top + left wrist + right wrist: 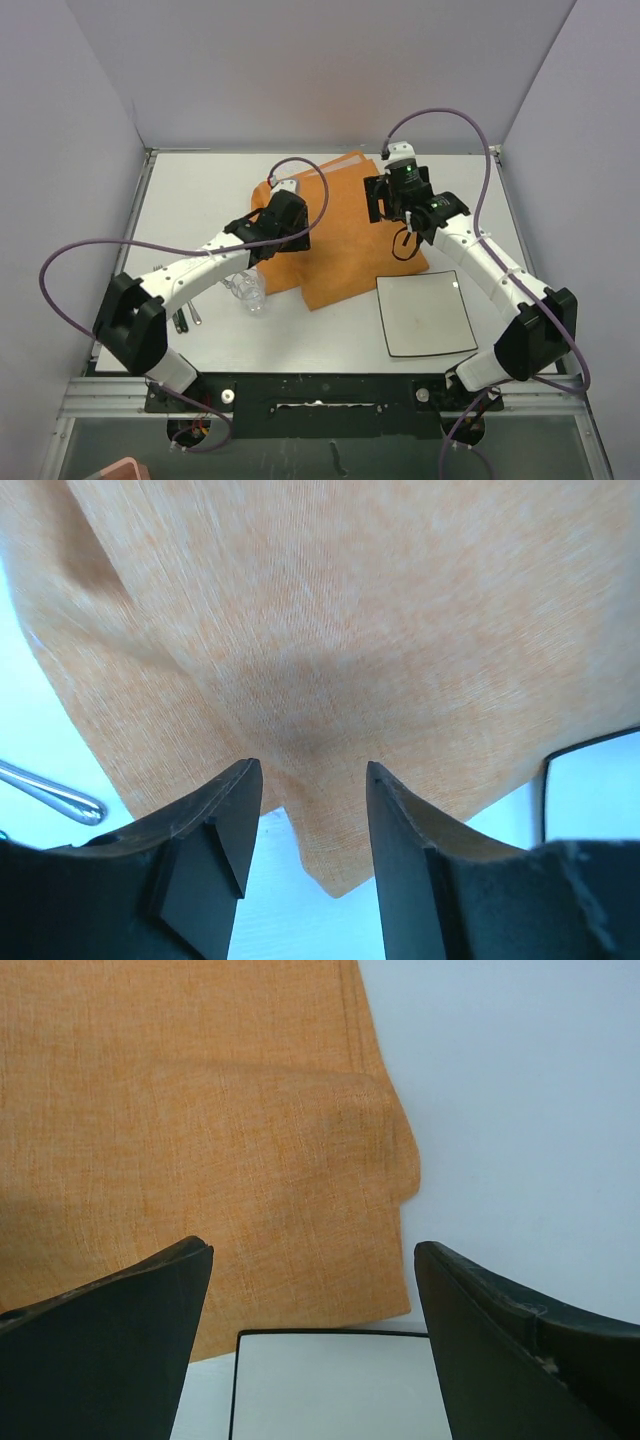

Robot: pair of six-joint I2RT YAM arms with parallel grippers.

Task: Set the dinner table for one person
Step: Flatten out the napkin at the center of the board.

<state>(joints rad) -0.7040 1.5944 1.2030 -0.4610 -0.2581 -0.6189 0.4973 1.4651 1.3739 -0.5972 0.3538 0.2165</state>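
Note:
The dinner table [200, 200] is a white tabletop. An orange cloth mat [345, 240] lies rumpled across its middle. My left gripper [290, 238] hovers over the mat's near-left edge. In the left wrist view its jaws [310, 770] stand apart, and a corner of the mat [330, 860] lies between them without being pinched. My right gripper [395, 200] hangs over the mat's far right side. Its jaws [312, 1250] are wide open and empty above the mat [200, 1140] and the plate [330, 1390].
A square white plate [425, 312] with a dark rim sits at the near right, touching the mat's corner. A clear glass [247, 290] stands under my left arm. Cutlery [186, 318] lies at the near left; one metal handle [50, 792] shows beside the mat.

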